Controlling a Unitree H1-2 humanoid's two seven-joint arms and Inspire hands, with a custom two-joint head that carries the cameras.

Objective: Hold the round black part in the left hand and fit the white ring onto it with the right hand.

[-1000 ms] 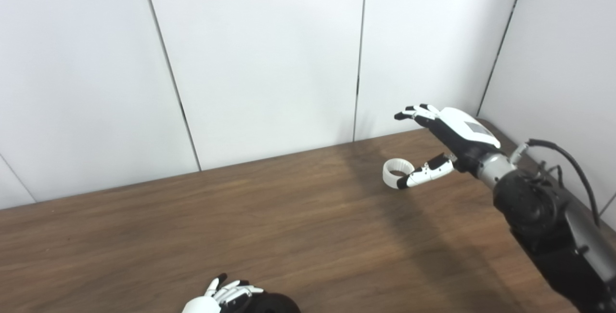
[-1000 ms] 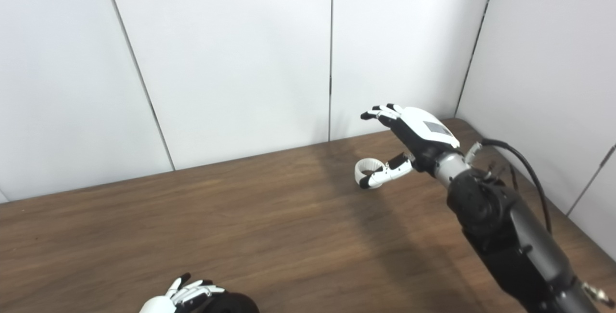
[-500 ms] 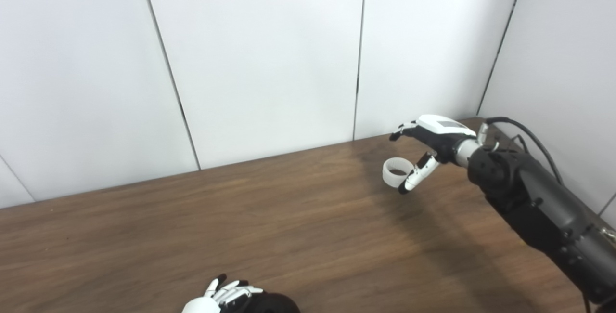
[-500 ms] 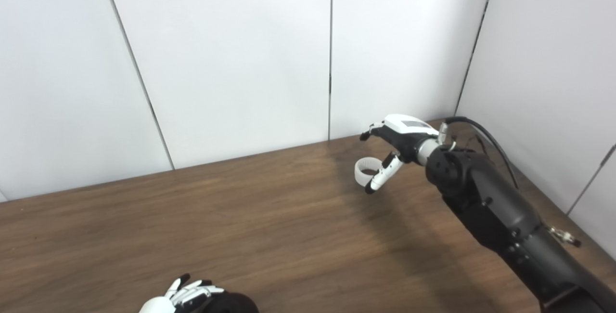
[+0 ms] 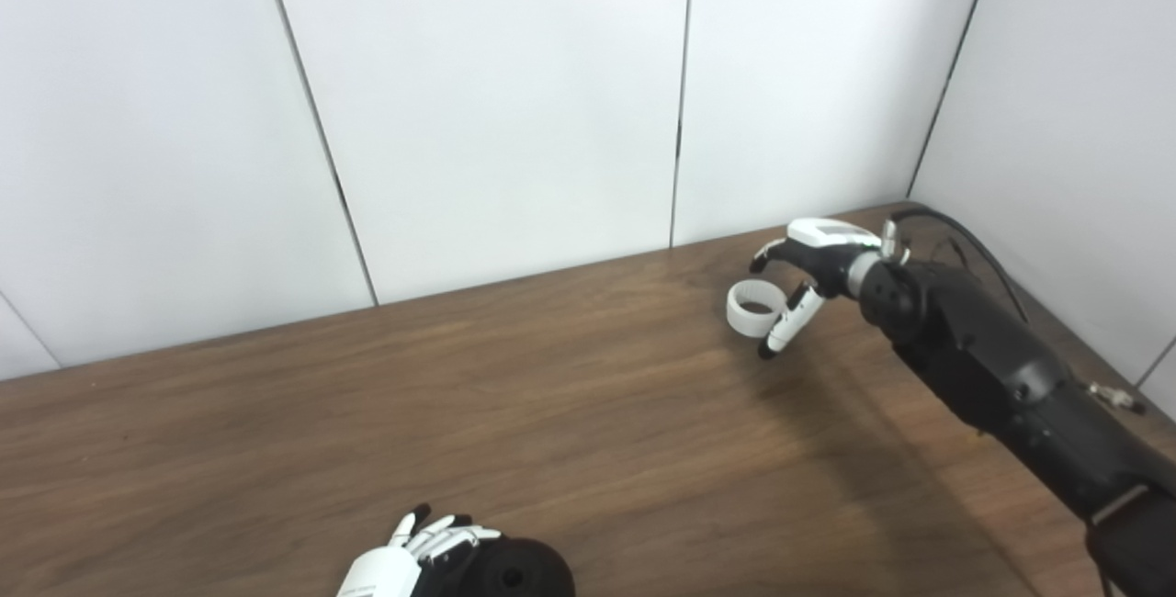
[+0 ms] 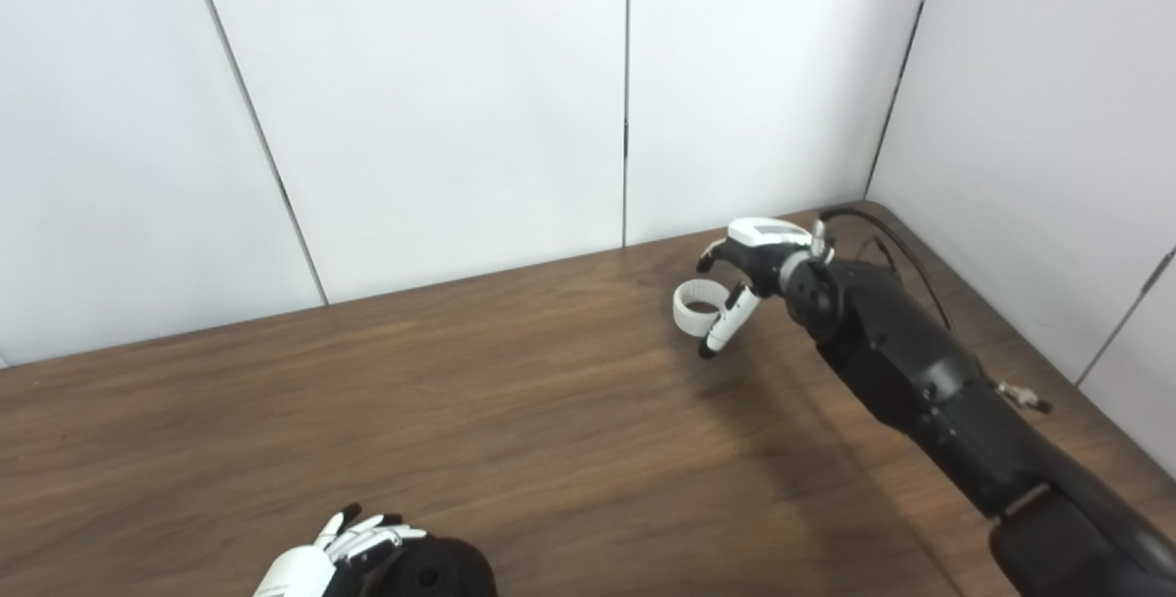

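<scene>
Item 1, near edge of the table [image 5: 276, 413], left of centre: left hand [image 5: 404, 560], fingers curled over the black part [image 5: 514, 574], which it held low at the picture's bottom edge. A small hole showed in the part's upper face. Held there, presumably, to keep it steady and facing up for the ring. The part was only partly in view.

Item 2, far right corner of the table: ring [image 5: 751, 308], white, lying flat on the wood close to the back edge, well apart from the part.

Item 3, same corner: right hand [image 5: 808, 262], arched over the ring with fingers [image 5: 767, 257] hooked down past its far side and thumb [image 5: 785, 326] just beside its near right side. The hand was wide, closed on nothing; the ring was not yet gripped. Whether the thumb touched the ring could not be told. The pose looked set for a pinch across the rim, so the ring could be lifted and carried to the part
</scene>
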